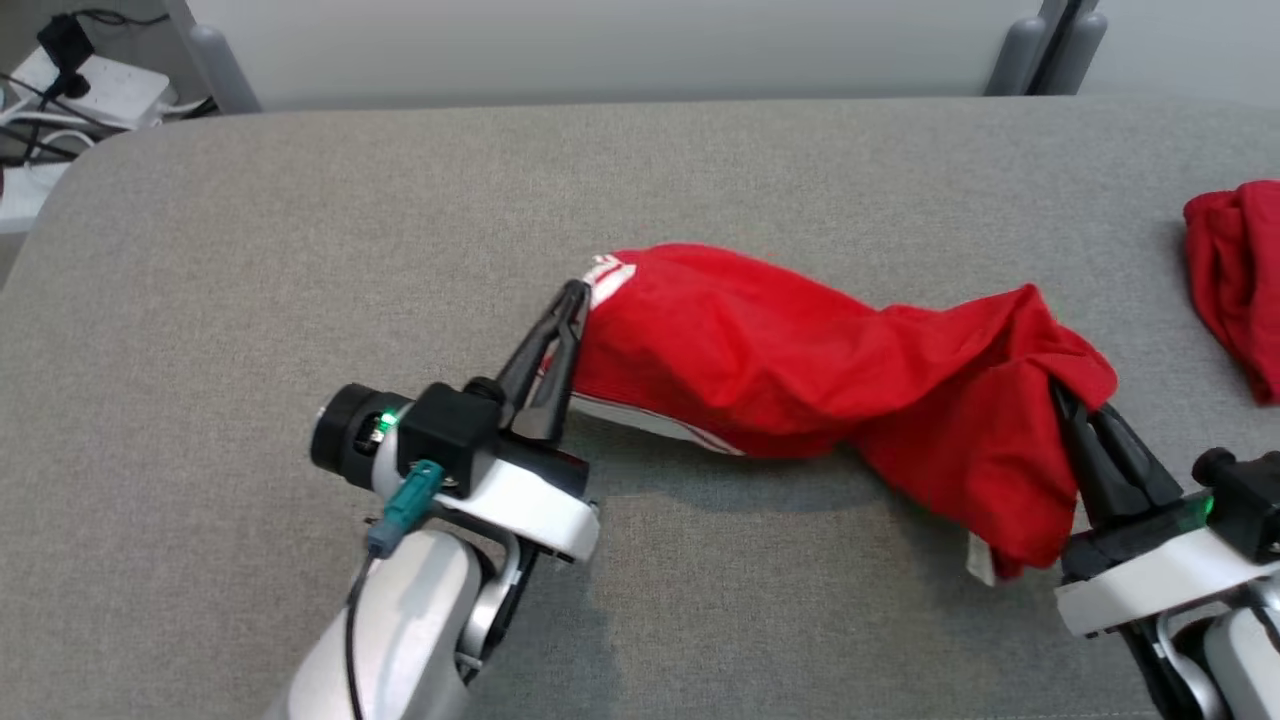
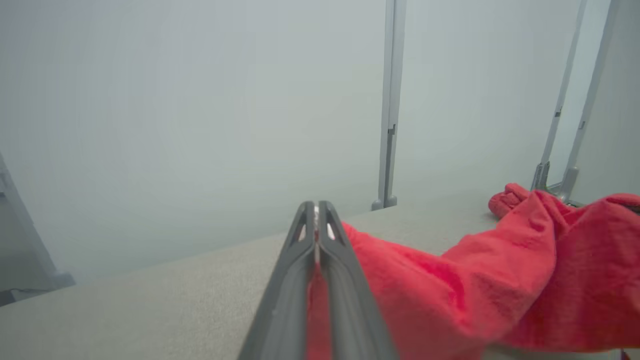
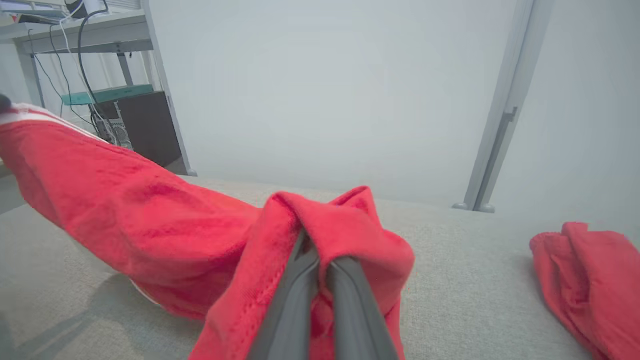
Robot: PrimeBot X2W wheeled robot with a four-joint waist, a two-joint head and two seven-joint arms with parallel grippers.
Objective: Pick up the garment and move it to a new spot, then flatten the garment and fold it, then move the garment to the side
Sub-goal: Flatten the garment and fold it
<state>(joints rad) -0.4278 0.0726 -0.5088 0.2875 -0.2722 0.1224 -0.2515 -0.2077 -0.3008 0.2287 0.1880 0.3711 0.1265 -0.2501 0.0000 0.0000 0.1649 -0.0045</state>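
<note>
A red garment (image 1: 800, 365) with white trim hangs stretched between my two grippers, just above the grey table (image 1: 300, 230). My left gripper (image 1: 572, 296) is shut on the garment's left end, near the white stripes. In the left wrist view the left gripper (image 2: 316, 220) has red cloth pinched between its fingers, and the garment (image 2: 450, 285) runs off to the right. My right gripper (image 1: 1060, 392) is shut on the garment's right end, its fingertips buried in the cloth. The right wrist view has the garment (image 3: 150, 215) bunched over the right gripper (image 3: 320, 250).
A second red cloth (image 1: 1240, 270) lies crumpled at the table's right edge, also seen as a red cloth (image 3: 590, 280) in the right wrist view. Cables and a white box (image 1: 90, 90) sit beyond the table's far left corner. Grey frame posts (image 1: 1050, 40) stand behind the table.
</note>
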